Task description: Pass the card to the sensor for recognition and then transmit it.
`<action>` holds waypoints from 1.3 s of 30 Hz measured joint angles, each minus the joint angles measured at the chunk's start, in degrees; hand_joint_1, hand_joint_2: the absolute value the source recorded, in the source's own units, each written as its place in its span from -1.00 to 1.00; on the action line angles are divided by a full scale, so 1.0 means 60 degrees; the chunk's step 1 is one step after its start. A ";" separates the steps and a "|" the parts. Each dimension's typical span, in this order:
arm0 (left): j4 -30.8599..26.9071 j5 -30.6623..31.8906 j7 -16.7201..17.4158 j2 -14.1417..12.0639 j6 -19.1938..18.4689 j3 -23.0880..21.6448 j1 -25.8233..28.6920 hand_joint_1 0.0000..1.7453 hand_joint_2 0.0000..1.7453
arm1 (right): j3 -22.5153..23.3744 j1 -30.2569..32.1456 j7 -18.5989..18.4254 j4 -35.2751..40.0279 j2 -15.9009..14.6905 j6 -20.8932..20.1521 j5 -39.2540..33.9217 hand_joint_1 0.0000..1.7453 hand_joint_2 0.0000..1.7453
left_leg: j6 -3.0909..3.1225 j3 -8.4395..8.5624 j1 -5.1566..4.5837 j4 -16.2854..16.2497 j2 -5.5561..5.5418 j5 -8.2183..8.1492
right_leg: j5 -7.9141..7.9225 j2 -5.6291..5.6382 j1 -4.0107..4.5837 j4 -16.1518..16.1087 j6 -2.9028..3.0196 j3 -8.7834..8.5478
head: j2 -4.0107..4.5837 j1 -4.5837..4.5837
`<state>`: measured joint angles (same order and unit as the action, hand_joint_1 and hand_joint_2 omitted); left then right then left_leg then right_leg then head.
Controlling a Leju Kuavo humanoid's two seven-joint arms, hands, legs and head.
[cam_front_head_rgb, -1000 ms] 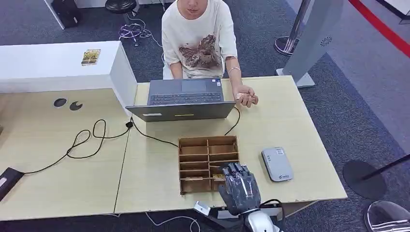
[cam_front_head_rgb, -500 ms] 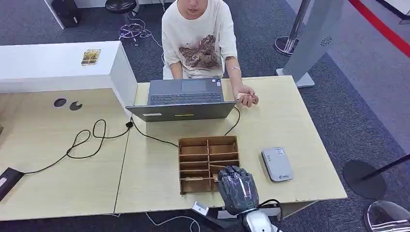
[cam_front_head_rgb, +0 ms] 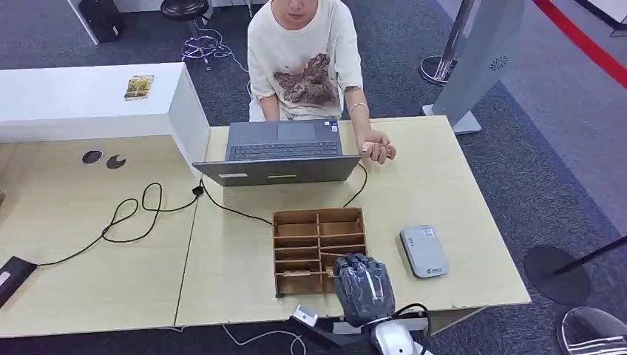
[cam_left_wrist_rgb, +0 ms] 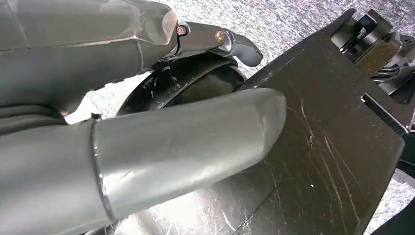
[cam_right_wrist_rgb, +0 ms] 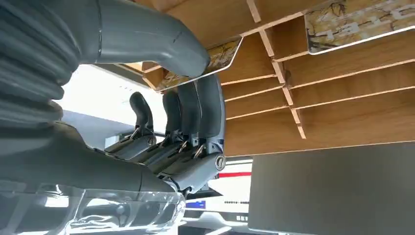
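right hand (cam_right_wrist_rgb: pixel 161 98) pinches a patterned, clear-edged card (cam_right_wrist_rgb: pixel 205 63) between thumb and dark fingers at the wooden slotted tray's (cam_front_head_rgb: pixel 296 222) near right corner — lifting it toward the grey flat sensor (cam_front_head_rgb: pixel 424 251); left hand (cam_left_wrist_rgb: pixel 147 137) holds nothing

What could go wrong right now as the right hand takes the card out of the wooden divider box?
1. The right hand pinches only an edge of the patterned card between thumb and fingers, so the card could slip during lifting.
2. The card sits within the brown wooden divider box; catching a partition might drag the light box.
3. A second patterned card lies in a neighbouring slot and could be disturbed.
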<state>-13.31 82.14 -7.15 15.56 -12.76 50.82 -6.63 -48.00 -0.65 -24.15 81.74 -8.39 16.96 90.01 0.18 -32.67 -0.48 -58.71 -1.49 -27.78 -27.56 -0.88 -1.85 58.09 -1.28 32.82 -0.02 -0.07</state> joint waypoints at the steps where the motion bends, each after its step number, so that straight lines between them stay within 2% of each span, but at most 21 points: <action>1: 0.0000 0.0000 0.0000 0.0000 0.0000 0.0000 0.0000 -1.00 -1.00 | -0.0014 -0.0004 0.0000 0.0000 0.0000 0.0004 0.0000 0.54 1.00 | 0.0000 0.0000 0.0000 0.0000 0.0000 0.0000 | 0.0000 0.0000 0.0000 0.0000 0.0000 0.0000 | 0.0003 0.0000; 5: 0.0000 0.0004 0.0000 0.0000 0.0000 0.0000 0.0000 -1.00 -1.00 | -0.0022 0.0000 0.0123 0.0004 0.0000 0.0167 0.0000 0.68 1.00 | 0.0000 0.0000 0.0000 0.0000 0.0000 0.0000 | 0.0000 0.0000 0.0000 0.0000 0.0000 0.0001 | 0.0004 0.0000; 7: 0.0000 0.0004 0.0000 0.0000 0.0000 0.0000 -0.0001 -1.00 -1.00 | 0.0014 0.0021 0.0360 0.0044 0.0000 0.0320 0.0000 0.66 1.00 | 0.0000 0.0001 0.0000 0.0000 0.0000 0.0000 | 0.0000 0.0000 0.0000 0.0000 0.0000 0.0003 | 0.0004 0.0000; 9: 0.0000 0.0004 0.0000 0.0000 0.0000 0.0000 -0.0001 -1.00 -1.00 | 0.0190 0.0126 0.0711 0.0161 0.0029 0.0456 0.0000 0.72 1.00 | 0.0000 0.0000 0.0000 0.0000 -0.0002 0.0000 | 0.0000 -0.0001 0.0000 0.0000 0.0000 0.0001 | 0.0000 0.0000; 12: 0.0000 0.0004 0.0000 0.0000 0.0000 0.0000 -0.0001 -1.00 -1.00 | 0.0518 0.0297 0.1203 0.0343 0.0117 0.0550 -0.0004 0.64 1.00 | 0.0000 0.0000 0.0000 0.0000 0.0000 0.0000 | 0.0000 0.0001 0.0000 0.0000 0.0000 0.0002 | 0.0004 0.0000; 19: 0.0000 0.0004 0.0000 0.0000 0.0000 0.0000 -0.0001 -1.00 -1.00 | 0.1341 0.0758 0.2270 0.0678 0.0430 0.0725 -0.0266 0.66 1.00 | 0.0000 0.0000 0.0000 0.0000 0.0000 0.0000 | 0.0000 0.0000 0.0000 0.0000 0.0000 0.0003 | 0.0000 0.0000; 26: 0.0000 -0.0015 -0.0004 0.0000 0.0004 0.0000 0.0000 -1.00 -1.00 | 0.1956 0.1151 0.3536 0.1074 0.0656 0.0747 -0.1627 0.66 1.00 | 0.0000 0.0000 0.0000 0.0000 0.0000 0.0000 | 0.0000 0.0000 0.0000 0.0000 0.0000 0.0002 | 0.0000 0.0000; 29: 0.0000 -0.0044 -0.0033 -0.0004 0.0004 0.0000 0.0005 -1.00 -1.00 | 0.2153 0.1275 0.4004 0.1297 0.0692 0.0728 -0.2161 0.72 1.00 | 0.0000 -0.0001 0.0000 0.0000 0.0000 0.0000 | 0.0000 0.0000 0.0000 0.0000 0.0000 0.0002 | 0.0000 0.0000; 36: 0.0000 -0.0058 -0.0058 -0.0004 0.0000 0.0000 0.0010 -1.00 -1.00 | 0.2441 0.1461 0.4579 0.1748 0.0732 0.0659 -0.2892 0.70 1.00 | 0.0000 -0.0001 0.0000 0.0000 -0.0001 0.0000 | 0.0000 0.0000 0.0000 0.0000 0.0000 0.0002 | 0.0000 0.0000; 39: 0.0000 -0.0058 -0.0058 -0.0007 0.0000 0.0000 0.0011 -1.00 -1.00 | 0.2561 0.1512 0.4754 0.1890 0.0732 0.0656 -0.3154 0.76 1.00 | 0.0000 0.0000 0.0000 0.0000 0.0000 0.0000 | 0.0000 0.0001 0.0000 0.0000 0.0000 0.0002 | 0.0004 0.0000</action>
<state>-13.31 81.79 -7.50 15.52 -12.76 50.82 -6.56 -32.63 8.42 4.37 93.09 -4.00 20.90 71.08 0.18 -32.67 -0.48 -58.71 -1.49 -27.78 -27.56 -0.88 -1.85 58.09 -1.28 32.84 0.00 -0.07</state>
